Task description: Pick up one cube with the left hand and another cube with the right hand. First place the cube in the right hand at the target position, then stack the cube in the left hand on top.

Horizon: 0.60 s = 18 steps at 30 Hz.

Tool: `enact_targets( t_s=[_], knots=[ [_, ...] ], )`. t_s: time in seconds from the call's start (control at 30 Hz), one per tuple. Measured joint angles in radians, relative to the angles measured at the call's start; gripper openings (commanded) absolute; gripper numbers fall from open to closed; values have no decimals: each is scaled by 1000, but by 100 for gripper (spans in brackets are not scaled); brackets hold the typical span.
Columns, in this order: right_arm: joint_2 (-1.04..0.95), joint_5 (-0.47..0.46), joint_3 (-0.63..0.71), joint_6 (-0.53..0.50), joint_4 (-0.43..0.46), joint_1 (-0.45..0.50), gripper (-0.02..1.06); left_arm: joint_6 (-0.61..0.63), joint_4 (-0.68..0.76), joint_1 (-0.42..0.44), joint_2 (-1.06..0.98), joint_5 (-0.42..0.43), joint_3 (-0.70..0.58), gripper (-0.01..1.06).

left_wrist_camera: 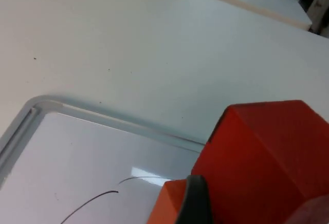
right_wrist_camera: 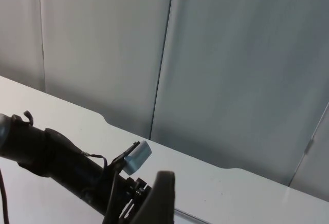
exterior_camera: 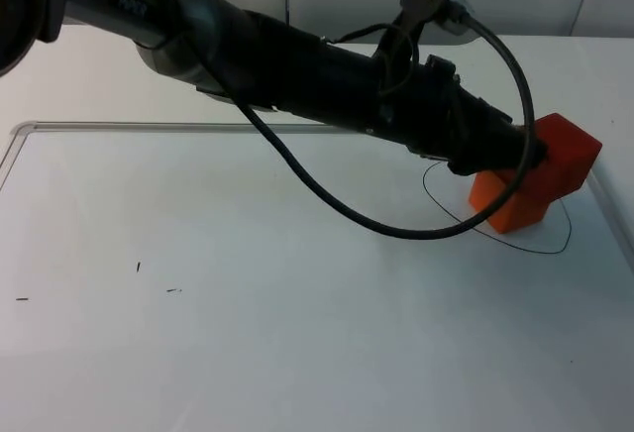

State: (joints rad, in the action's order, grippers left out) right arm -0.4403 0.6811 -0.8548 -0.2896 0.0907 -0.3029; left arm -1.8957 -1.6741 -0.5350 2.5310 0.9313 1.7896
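Left arm reaches across the white tabletop [exterior_camera: 248,333] to its far right side. Left claw [exterior_camera: 530,155] is closed on the upper orange-red cube [exterior_camera: 567,155], which sits skewed on the lower orange cube [exterior_camera: 510,204]. Lower cube rests inside a thin black drawn circle [exterior_camera: 555,246], close to the raised board edge [exterior_camera: 612,216]. Open room lies leftward. Right claw [right_wrist_camera: 157,203] waits raised, facing the grey partition wall [right_wrist_camera: 231,64]; grip state cannot be told.

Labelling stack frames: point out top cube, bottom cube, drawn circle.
top cube [exterior_camera: 570,150], top view, its upper face
bottom cube [exterior_camera: 515,209], top view, its front face
drawn circle [exterior_camera: 555,250], top view, its near arc
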Motion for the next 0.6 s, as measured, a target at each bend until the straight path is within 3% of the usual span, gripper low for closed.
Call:
enact_targets(
  t_s=[0.37, 0.6],
  knots=[
    [0, 0, 0, 0, 0, 0, 82, -6, 13, 9, 0, 9, 0, 64],
    [0, 0, 0, 0, 0, 0, 82, -8, 80, 70, -31, 2, 0, 64]
  ],
)
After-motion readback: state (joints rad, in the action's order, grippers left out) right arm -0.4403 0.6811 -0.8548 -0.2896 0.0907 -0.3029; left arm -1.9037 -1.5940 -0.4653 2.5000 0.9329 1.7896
